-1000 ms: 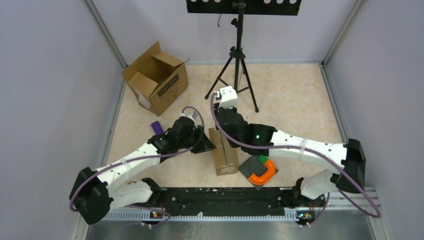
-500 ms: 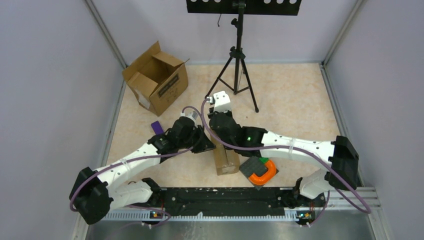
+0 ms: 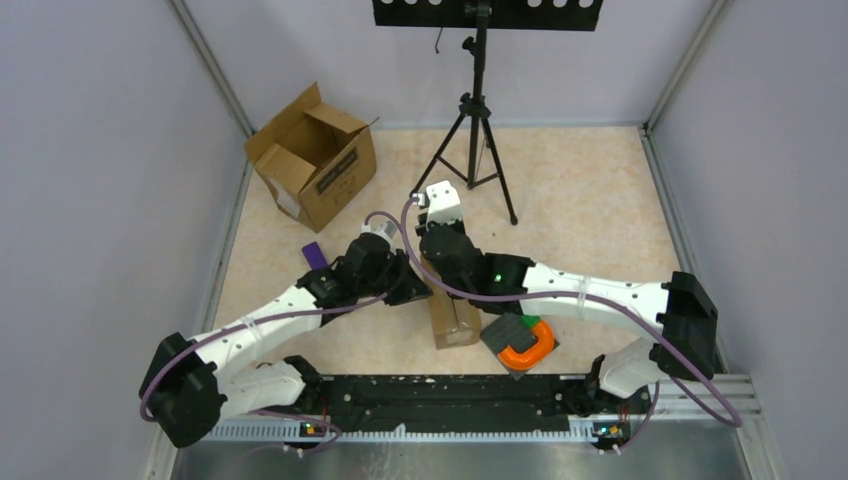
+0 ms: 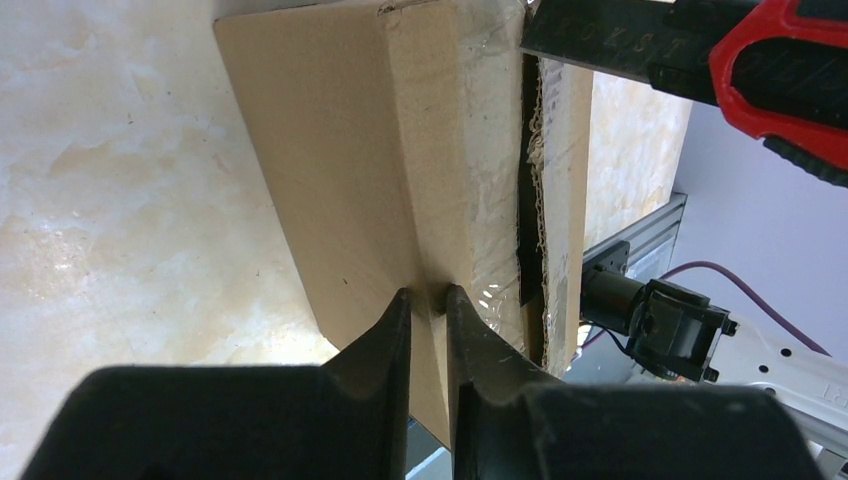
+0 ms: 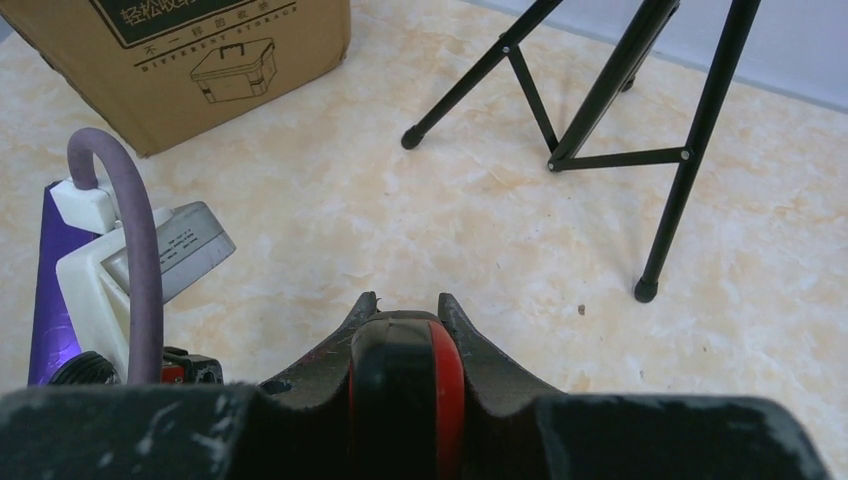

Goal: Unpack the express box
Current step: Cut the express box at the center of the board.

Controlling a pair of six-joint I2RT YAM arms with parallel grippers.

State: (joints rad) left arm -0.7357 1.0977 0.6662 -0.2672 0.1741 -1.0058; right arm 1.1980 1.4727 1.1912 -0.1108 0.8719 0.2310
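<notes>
The express box (image 3: 452,318) is a narrow brown carton lying on the floor between the two arms. In the left wrist view its taped top seam (image 4: 528,200) gapes as a dark slit. My left gripper (image 4: 428,297) is shut on the box's near cardboard edge, at the box's left side (image 3: 418,285). Over the far end of the box, my right gripper (image 5: 404,305) is shut on a red and black utility knife (image 5: 405,380). That knife (image 4: 760,55) shows at the top right of the left wrist view, its blade (image 4: 590,45) at the seam's far end.
A larger open carton (image 3: 312,155) stands at the back left. A black tripod (image 3: 475,130) stands behind the arms. A purple object (image 3: 314,253) lies behind the left arm, and an orange and black item (image 3: 522,342) lies right of the express box.
The right arm has moved a little and kept the knife over the box's far end. The left gripper has closed a little more on the box edge.
</notes>
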